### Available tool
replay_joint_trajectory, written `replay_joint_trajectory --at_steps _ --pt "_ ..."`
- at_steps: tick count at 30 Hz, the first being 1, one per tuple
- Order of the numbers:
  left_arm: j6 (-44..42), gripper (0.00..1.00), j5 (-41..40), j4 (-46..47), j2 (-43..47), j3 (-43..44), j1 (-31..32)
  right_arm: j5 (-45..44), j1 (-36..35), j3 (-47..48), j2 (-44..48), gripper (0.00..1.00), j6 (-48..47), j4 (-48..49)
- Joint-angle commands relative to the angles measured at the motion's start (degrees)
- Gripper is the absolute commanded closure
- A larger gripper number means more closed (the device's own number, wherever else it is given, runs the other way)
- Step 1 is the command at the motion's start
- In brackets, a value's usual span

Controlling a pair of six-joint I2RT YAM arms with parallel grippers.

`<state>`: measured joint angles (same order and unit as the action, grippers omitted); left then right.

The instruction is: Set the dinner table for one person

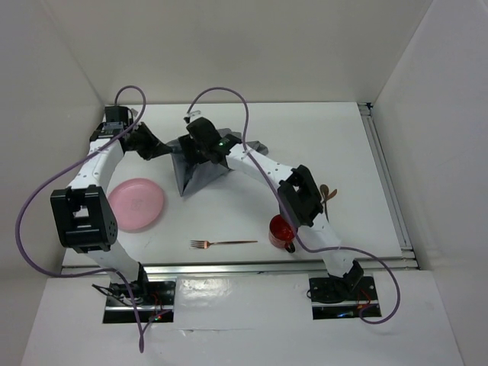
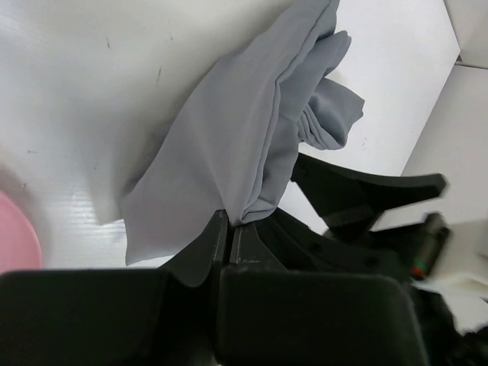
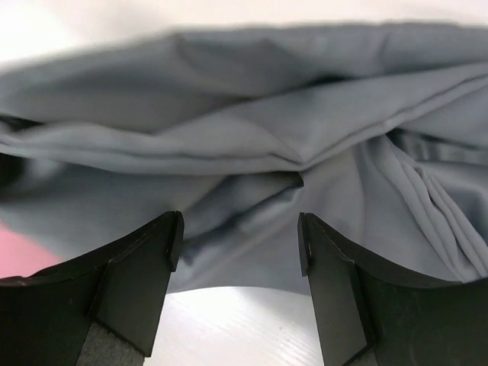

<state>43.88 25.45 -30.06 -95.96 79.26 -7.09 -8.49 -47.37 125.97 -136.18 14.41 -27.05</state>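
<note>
**Entry: worktop with one grey cloth in hand**

- Worktop (image 1: 313, 141) — the white surface that fills the top view, with metal rails (image 1: 387, 183) along its right and near edges. It carries everything listed below.
- Grey cloth (image 1: 200, 174) — lies left of centre on the far half of the worktop, bunched into folds and narrowing to a point toward the near edge.
- Left tool (image 2: 229, 223) — we record it clenched on the cloth. In the left wrist view its two fingers meet with a fold of the fabric pinched between them.
- Right tool (image 3: 238, 229) — we record it released. Its fingers stand apart with the creased cloth just beyond them, and we cannot tell whether the tips touch the fabric. In the top view it sits over the cloth's far edge, close beside the left tool.
- Pink plate (image 1: 136, 204) — left of the cloth and apart from it, partly under the left arm.
- Fork (image 1: 223, 243) — lies flat near the front rail, with its tines pointing left.
- Red cup (image 1: 282, 231) — just right of the fork's handle, close against the right arm.
- Brown utensil (image 1: 328, 197) — right of the right arm's elbow and partly hidden; it is a wooden spoon.
</note>
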Motion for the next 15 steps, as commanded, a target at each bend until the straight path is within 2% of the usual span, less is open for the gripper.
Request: replay_joint_trajectory --at_steps 1,5,10,15 --pt "-1.8 1.00 2.7 0.3 1.2 3.1 -1.0 -4.5 -0.1 2.6 -1.1 0.27 -1.5 -2.3" --pt "-2.4 1.00 3.3 0.3 0.2 3.6 -2.3 -9.3 -0.1 5.0 -3.6 0.28 -1.5 -2.3" --pt "-2.9 1.00 4.6 0.3 0.2 3.1 -2.9 -10.8 0.5 9.5 -7.3 0.25 -1.5 -3.4" --pt "-4.1 1.00 5.2 0.3 0.2 2.6 -3.5 -10.8 1.1 14.9 -12.1 0.46 -2.5 -2.2"
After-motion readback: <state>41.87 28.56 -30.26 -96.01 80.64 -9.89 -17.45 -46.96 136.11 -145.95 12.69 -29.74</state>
